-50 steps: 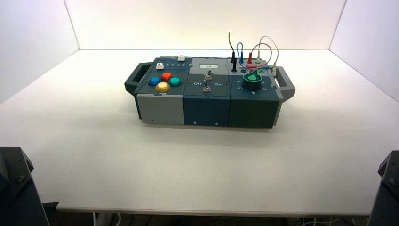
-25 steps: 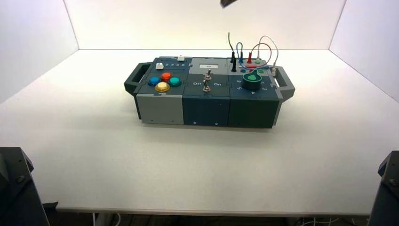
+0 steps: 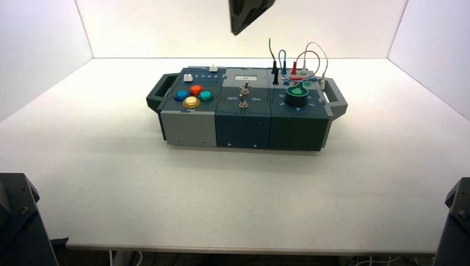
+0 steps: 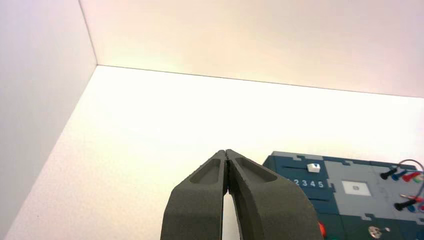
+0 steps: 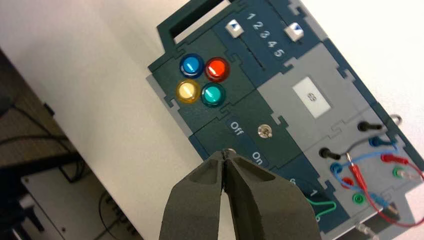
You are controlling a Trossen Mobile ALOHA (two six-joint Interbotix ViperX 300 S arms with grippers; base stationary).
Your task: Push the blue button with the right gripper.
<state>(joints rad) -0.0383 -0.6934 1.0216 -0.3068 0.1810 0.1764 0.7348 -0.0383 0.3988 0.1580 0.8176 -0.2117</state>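
Note:
The blue button (image 3: 181, 95) is the leftmost of a cluster of round buttons on the left end of the box (image 3: 188, 127). In the right wrist view the blue button (image 5: 191, 65) sits beside the red one, seen from above. My right gripper (image 5: 226, 152) is shut and empty, high above the box, with its tips over the Off/On switch panel, apart from the buttons. In the high view the right gripper (image 3: 237, 30) shows as a black shape at the top edge. My left gripper (image 4: 226, 151) is shut and empty, parked left of the box.
Red (image 5: 217, 69), yellow (image 5: 188, 91) and teal (image 5: 213, 94) buttons crowd the blue one. A toggle switch (image 5: 264, 131) stands between Off and On. A green knob (image 3: 296, 95) and plugged wires (image 3: 302, 61) fill the box's right end. A carry handle (image 3: 159, 91) sticks out beside the buttons.
A black gripper shape has come into the high view from the top edge and moved down and to the left. The box has not moved.

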